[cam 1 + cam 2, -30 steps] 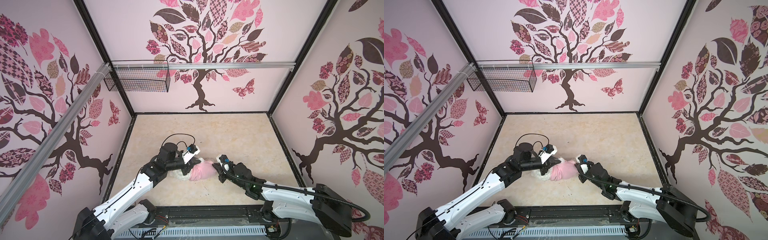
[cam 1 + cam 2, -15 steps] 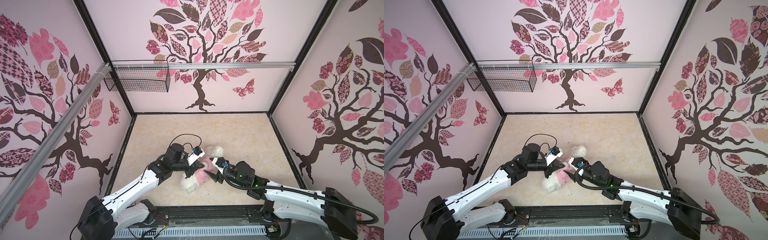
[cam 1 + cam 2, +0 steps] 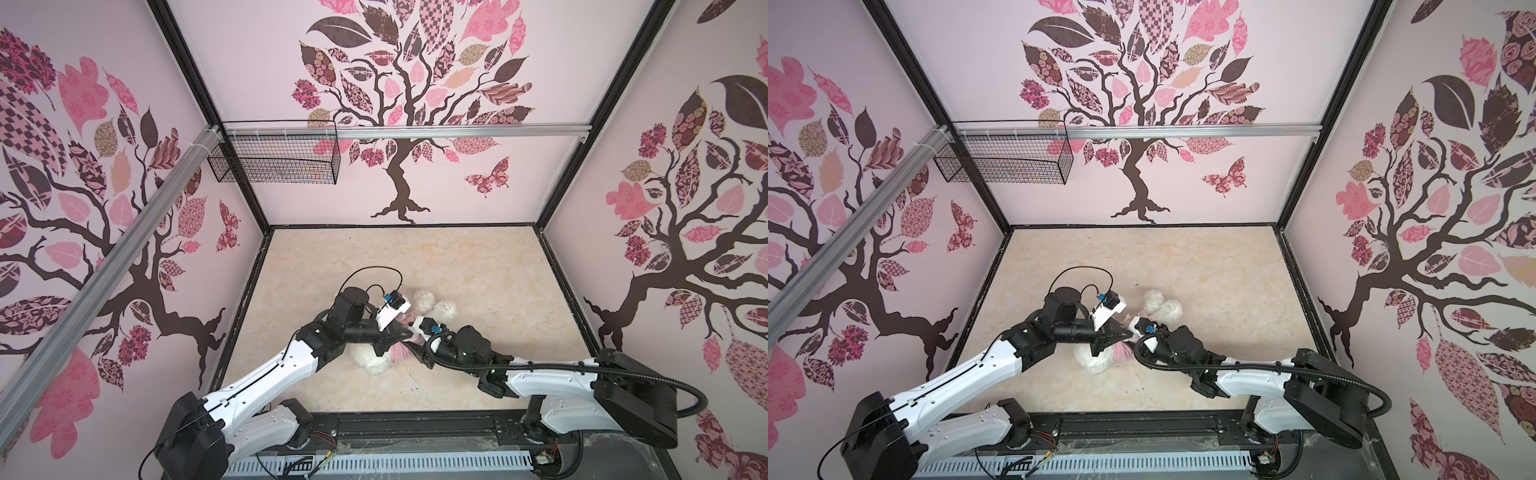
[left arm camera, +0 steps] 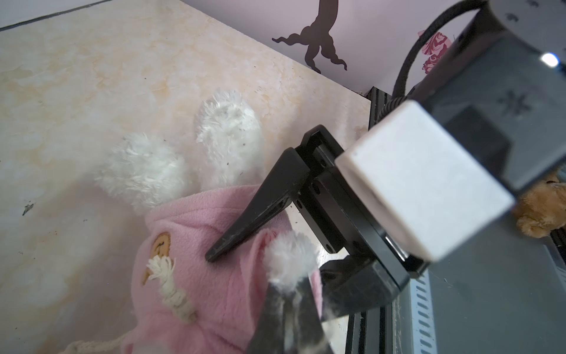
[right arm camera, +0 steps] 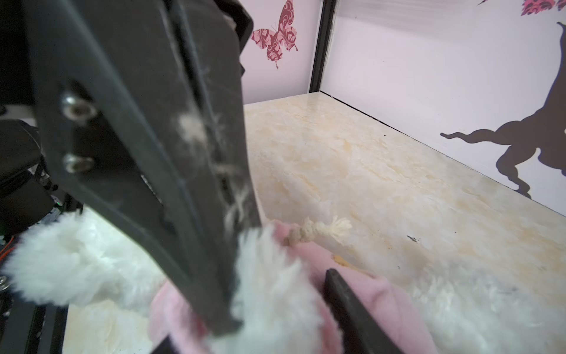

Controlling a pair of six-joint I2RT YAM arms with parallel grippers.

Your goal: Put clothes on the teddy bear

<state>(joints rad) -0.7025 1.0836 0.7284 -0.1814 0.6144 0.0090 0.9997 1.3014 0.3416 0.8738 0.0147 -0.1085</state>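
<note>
Dressing looks well advanced but not finished. On the left, the left hand (image 4: 288, 291) is clamped shut on a tuft of white fur. I take it to be the teddy bear's paw, caught just where it pokes out of a sleeve of the pink hooded shirt (image 4: 214, 300).

The teddy bear (image 3: 371, 360) lies on the marbled surface (image 3: 478, 266) towards its front edge, between the two arms. Its trunk is inside the shirt, two furry legs stick out of the hem on the far side, and what seems to be the head lies bare on the near side. The orange bear-face patch (image 4: 160, 245) and a drawstring (image 4: 171, 288) face up.

To the right, the right hand (image 4: 265, 263) has its jaws apart. One finger rests on the pink fleece beside that sleeve and the other sits below it, and it grips nothing that I can see.

So one arm appears to be through its sleeve. The other sleeve is hidden, and I cannot tell how the hood sits. Checking that arm and tugging the shirt straight probably remain.

A wire basket (image 3: 272, 164) hangs on the back wall at the left, well apart. A brown plush toy (image 4: 539, 211) shows off the surface's edge in the left wrist view. Both hands crowd the same sleeve, so in both top views they hide the bear's chest.
</note>
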